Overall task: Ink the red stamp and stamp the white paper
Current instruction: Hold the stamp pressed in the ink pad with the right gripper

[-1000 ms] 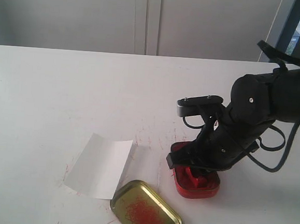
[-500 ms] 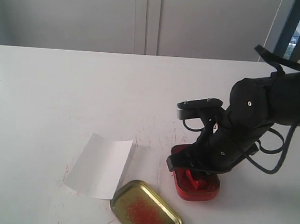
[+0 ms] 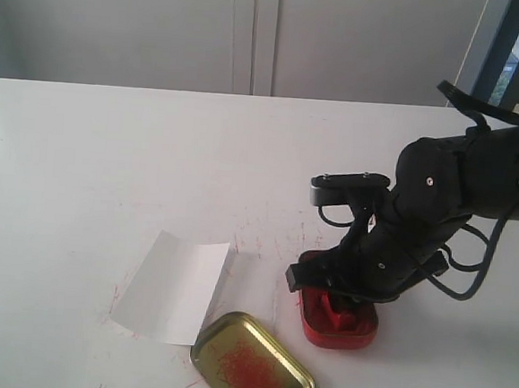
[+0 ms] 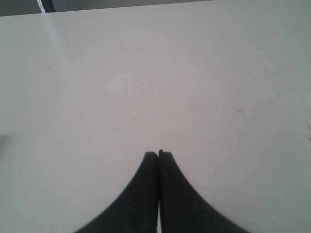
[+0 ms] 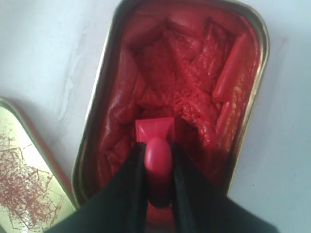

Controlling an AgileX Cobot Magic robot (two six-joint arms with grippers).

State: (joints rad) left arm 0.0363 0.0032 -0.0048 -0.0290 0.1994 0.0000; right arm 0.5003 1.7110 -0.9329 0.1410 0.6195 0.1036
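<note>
In the oblong metal tin of wrinkled red paste, right gripper, jaws clamped on the glossy red stamp, base seemingly touching paste, left gripper, jaws together.

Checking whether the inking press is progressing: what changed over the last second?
The right gripper, shut on the stamp, shifted slightly downward in the exterior view, inside the ink tin. The tin seems nudged a little with it. Nothing was taken or released. The paper and gold lid stayed put.
</note>
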